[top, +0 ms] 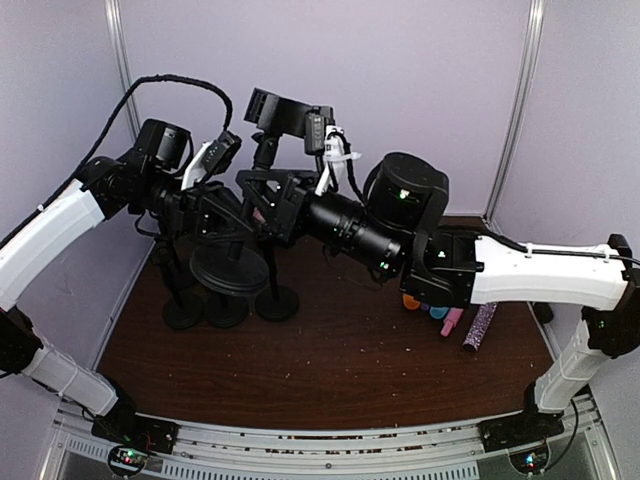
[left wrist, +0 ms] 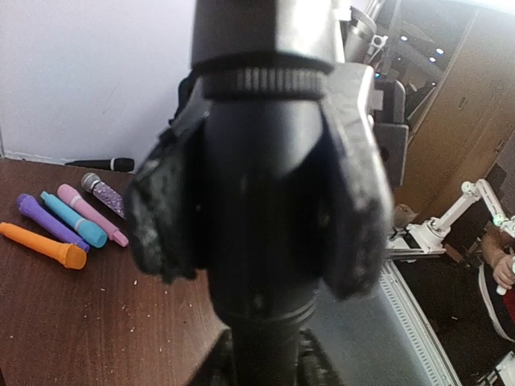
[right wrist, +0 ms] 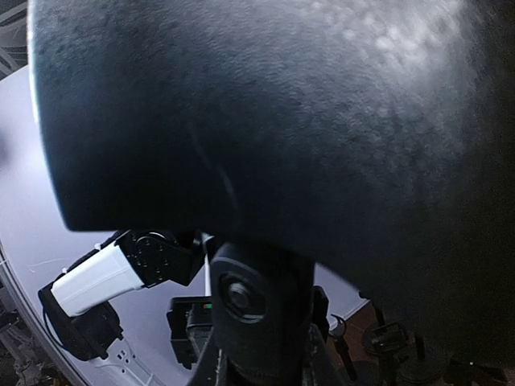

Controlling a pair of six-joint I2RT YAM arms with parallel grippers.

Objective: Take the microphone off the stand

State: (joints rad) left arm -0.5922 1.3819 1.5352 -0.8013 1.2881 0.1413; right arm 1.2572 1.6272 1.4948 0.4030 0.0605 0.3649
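In the left wrist view my left gripper (left wrist: pixel 261 241) is opening around the thick black pole of the stand (left wrist: pixel 265 145), just under a ribbed collar. Both worn pads (left wrist: pixel 165 217) are coming away from it. From above, the left gripper (top: pixel 212 215) and right gripper (top: pixel 258 195) meet at the stand's upper part, over a black round base (top: pixel 228 268). My right gripper (right wrist: pixel 259 354) is shut on a black cylindrical body with a round socket at its end, which looks like part of the stand (right wrist: pixel 241 293). A large dark blurred shape fills the top of that view.
Other black stands rest on round bases (top: pixel 277 302) at the left of the brown table (top: pixel 330 370). Several coloured toy microphones (top: pixel 455 318), also in the left wrist view (left wrist: pixel 56 233), lie at the right. A black mount (top: pixel 290 110) rises behind, and enclosure walls surround the table.
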